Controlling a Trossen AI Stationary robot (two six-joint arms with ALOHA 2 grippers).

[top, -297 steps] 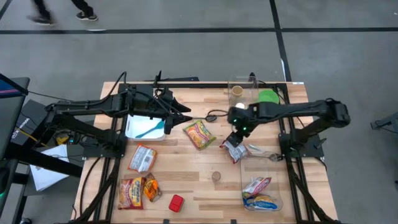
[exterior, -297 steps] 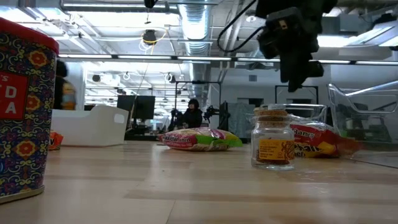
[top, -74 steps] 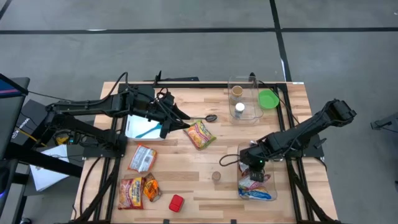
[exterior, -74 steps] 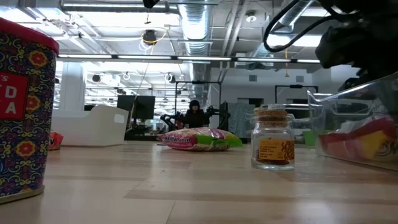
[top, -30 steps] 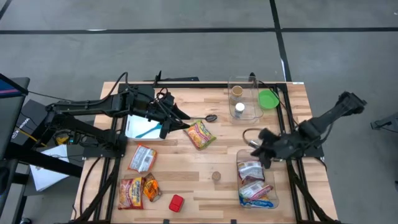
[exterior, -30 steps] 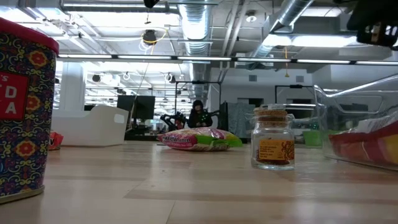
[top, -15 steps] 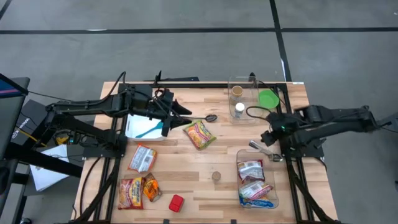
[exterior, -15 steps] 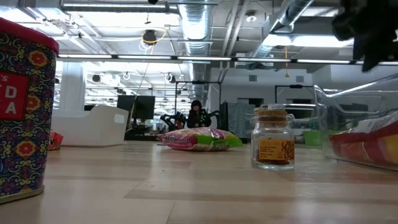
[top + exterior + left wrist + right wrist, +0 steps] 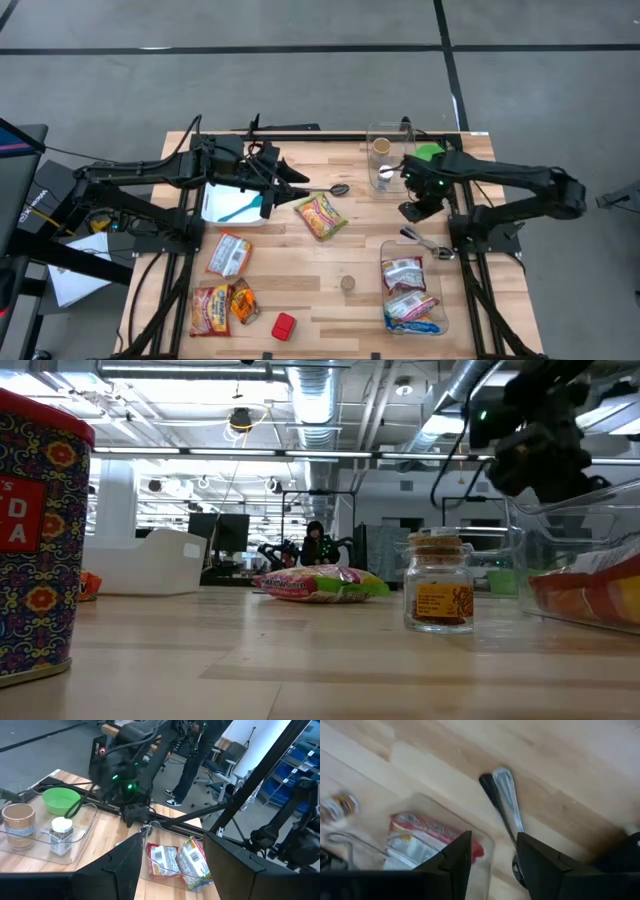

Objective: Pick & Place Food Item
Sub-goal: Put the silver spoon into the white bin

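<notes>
While several food packets lie about the table (image 9: 330,270), the ones already placed sit in the clear bin (image 9: 439,300) at about 4 o'clock on the tabletop: a red-and-white snack packet (image 9: 404,272) at the bin's far end and more wrappers (image 9: 410,310) nearer the front edge. Seen from the right wrist, the red packet (image 9: 427,840) rests inside the bin's rounded clear corner, a detail the overhead camera flattens. Just outside that corner lie two spoons (image 9: 425,243), whose long handles (image 9: 502,800) the wrist camera shows side by side on the wood.

Above and beyond the spoons, at about 2 o'clock, the right gripper (image 9: 416,208) hangs with its fingers parted and nothing between them. From table height it (image 9: 535,465) shows as a dark mass over the bin (image 9: 580,560), with a corked glass jar (image 9: 440,593) standing in front.

Behind it a second clear container (image 9: 392,160) holds a cup and a small bottle, beside a green bowl (image 9: 432,156).

At 12 o'clock near centre lies a noodle packet (image 9: 320,215), with a spoon (image 9: 336,189) beyond it. Over the white tub (image 9: 232,207) at 10 o'clock waits the left gripper (image 9: 290,185), fingers apart and empty. Other packets (image 9: 222,285) and a red tin (image 9: 284,326) lie at 7 o'clock.
</notes>
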